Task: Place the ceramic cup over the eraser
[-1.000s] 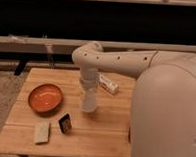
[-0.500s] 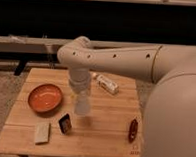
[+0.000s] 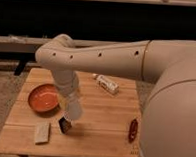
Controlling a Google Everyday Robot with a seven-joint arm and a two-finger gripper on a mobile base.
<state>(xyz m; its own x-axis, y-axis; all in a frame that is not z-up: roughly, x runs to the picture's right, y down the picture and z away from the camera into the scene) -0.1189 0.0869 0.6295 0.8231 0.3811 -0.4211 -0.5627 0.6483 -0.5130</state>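
Camera view, single frame. Landmark: the orange bowl (image 3: 43, 97) on the left part of the wooden table (image 3: 98, 128).

Writing and labels: the white box (image 3: 107, 84) carries some dark markings on its side, too small to read. No readable writing on anything else.

Count: one orange bowl, one white box, one beige slab (image 3: 42, 132), one dark red object (image 3: 133, 129), one eraser (image 3: 64, 125), one ceramic cup (image 3: 73, 109), one table, one arm (image 3: 92, 57).

The arm reaches in from the right, bends above the bowl's far right side and drops down just right of the bowl. The gripper (image 3: 70, 102) sits at the arm's lower end, just right of the bowl's rim and well above the tabletop. It is closed around the ceramic cup, which hangs tilted from it, the pale body slanting down toward the table.

The ceramic cup is right of and slightly in front of the bowl, directly above the eraser; whether its lower edge touches the eraser cannot be told.

The eraser lies in front of the bowl's right edge, a small dark block partly under the cup.

The beige slab lies in front of the bowl, just left of the eraser, apart from it.

The white box lies well right of the bowl, toward the table's far side, angled.

The dark red object lies far right of the bowl, near the table's right front edge.
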